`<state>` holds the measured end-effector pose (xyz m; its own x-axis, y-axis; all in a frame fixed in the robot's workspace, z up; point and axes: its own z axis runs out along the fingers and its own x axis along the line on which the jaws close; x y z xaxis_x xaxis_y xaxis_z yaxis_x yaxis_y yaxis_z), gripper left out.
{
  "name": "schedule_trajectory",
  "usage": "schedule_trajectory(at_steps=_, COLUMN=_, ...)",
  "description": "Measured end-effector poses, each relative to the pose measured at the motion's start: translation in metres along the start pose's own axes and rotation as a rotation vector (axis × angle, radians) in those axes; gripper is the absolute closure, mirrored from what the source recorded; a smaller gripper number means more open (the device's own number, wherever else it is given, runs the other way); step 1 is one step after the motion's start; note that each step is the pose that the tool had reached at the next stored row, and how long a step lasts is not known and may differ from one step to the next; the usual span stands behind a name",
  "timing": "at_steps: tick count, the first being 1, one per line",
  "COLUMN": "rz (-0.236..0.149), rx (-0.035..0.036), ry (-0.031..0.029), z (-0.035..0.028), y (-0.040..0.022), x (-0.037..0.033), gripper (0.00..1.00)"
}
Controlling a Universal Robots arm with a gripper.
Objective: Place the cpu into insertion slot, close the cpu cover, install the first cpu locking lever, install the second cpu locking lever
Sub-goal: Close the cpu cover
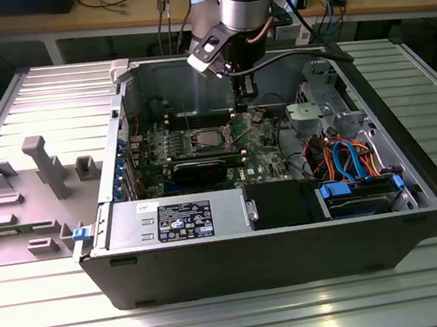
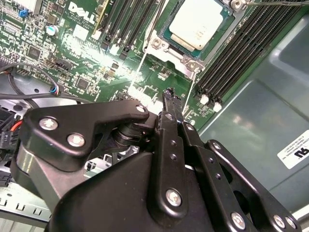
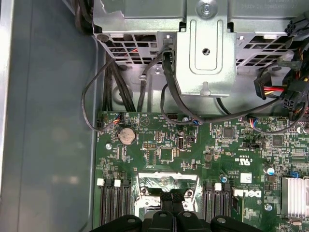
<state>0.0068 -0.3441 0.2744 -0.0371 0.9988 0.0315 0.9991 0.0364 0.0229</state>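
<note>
Gripper (image 2: 169, 95) is clenched on nothing, over the board just beside the slot (image 2: 166, 33). Cpu (image 2: 198, 23) lies in the slot, with the cover (image 2: 161, 48) still open.

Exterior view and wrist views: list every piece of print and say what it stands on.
Black label on the silver box: too small to read.
White sticker on the case panel: cut off, fine print too small.
White logo on the circuit board: a maker's name, not quoted.
Other board markings: too small.
</note>
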Motion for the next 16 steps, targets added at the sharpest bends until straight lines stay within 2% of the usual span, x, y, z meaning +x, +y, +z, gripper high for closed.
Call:
schedule_trajectory(at_steps=6, rz=0.000, rx=0.0000, ry=0.0001, z=0.0001, y=0.0036, x=-0.0001, gripper=0.89)
schedule_trajectory(at_steps=9, rz=0.000, rx=0.0000, ry=0.0000, z=0.0002, y=0.0076, x=-0.0003, gripper=0.89)
schedule_trajectory(at_steps=16, rz=0.000, rx=0.0000, ry=0.0001, z=0.0003, y=0.0095, x=-0.0003, gripper=0.89)
